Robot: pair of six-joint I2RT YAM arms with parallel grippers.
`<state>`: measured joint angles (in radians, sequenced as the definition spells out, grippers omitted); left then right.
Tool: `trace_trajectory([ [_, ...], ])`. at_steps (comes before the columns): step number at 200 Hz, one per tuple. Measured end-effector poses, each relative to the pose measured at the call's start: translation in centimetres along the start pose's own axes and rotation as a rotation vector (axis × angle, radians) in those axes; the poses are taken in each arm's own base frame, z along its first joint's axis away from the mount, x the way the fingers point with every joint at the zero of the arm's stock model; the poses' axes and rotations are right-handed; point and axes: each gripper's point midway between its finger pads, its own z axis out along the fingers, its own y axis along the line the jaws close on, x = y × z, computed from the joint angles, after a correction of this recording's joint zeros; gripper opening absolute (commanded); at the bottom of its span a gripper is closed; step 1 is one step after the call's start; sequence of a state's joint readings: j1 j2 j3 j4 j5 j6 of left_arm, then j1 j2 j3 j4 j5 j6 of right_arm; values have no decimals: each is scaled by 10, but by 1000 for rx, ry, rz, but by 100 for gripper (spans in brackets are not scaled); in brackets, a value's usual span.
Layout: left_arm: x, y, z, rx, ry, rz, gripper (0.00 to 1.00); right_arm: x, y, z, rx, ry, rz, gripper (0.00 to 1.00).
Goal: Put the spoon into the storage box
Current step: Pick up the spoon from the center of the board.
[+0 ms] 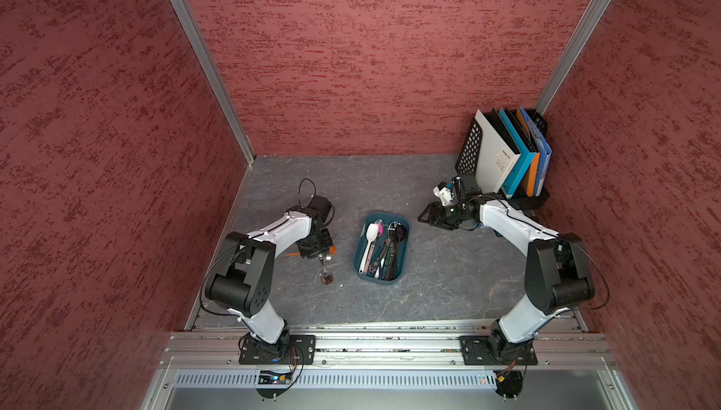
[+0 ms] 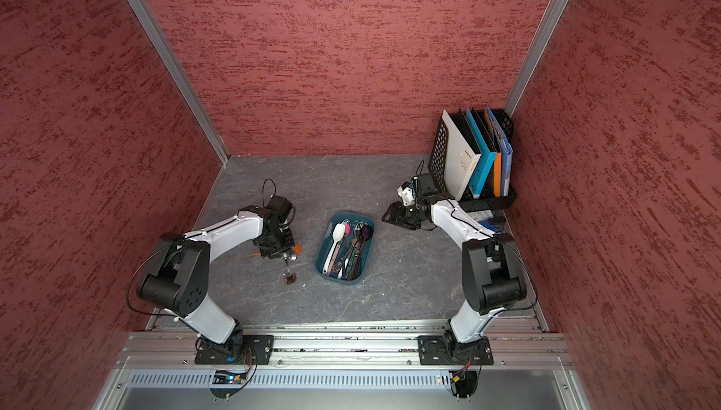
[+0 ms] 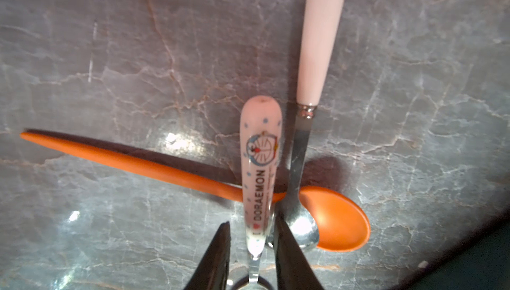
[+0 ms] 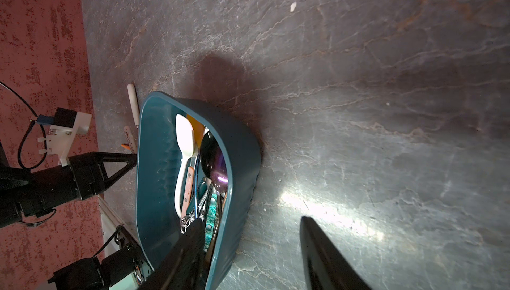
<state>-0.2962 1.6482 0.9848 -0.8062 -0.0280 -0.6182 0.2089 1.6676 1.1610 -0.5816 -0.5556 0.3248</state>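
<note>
- Three spoons lie loose on the bench (image 3: 110, 54) below the left arm. The one in play is the Doraemon spoon (image 3: 260, 164). Its printed handle points away from the left gripper (image 3: 252, 222) and its steel neck runs back between the jaws.
- Those jaws stand on either side of the neck. Bench shows between it and each finger, so they do not pinch it yet.
- Its handle crosses over the orange spoon (image 3: 138, 161), which lies nearly square to it. The pale-handled spoon (image 3: 317, 40) lies alongside, roughly parallel, with its steel bowl on the orange bowl just beside one finger.
- Near the left gripper, on the robot's right of it, the storage box (image 1: 358, 260) sits mid-bench and already holds cutlery (image 1: 384, 252).
- In both top views the box's long axis runs front to back with a slight slant. The Doraemon spoon seems to lie much the same way, bowl end toward the robot. I judge that a sideways carry with little twist should line it up.
- By position the left arm is plainly the nearer one. The right gripper (image 1: 429, 217) hovers off the box's far right corner, jaws wide apart and empty, well apart from the spoon.
</note>
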Motion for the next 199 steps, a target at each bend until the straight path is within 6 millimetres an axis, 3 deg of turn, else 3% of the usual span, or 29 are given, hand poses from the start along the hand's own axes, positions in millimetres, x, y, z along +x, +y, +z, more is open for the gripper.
trace_trajectory([
  [69,6,8,12,-16,0,13,21,-5,2,1,-1,-1,0,58],
  [141,5,9,11,-9,-19,55,3,-4,3,1,-1,4,-1,58],
  [174,6,7,8,-8,-11,152,0,-11,13,-6,-20,1,-42,58],
  [199,6,-6,-5,6,-8,276,0,-11,25,-10,-51,14,-86,58],
])
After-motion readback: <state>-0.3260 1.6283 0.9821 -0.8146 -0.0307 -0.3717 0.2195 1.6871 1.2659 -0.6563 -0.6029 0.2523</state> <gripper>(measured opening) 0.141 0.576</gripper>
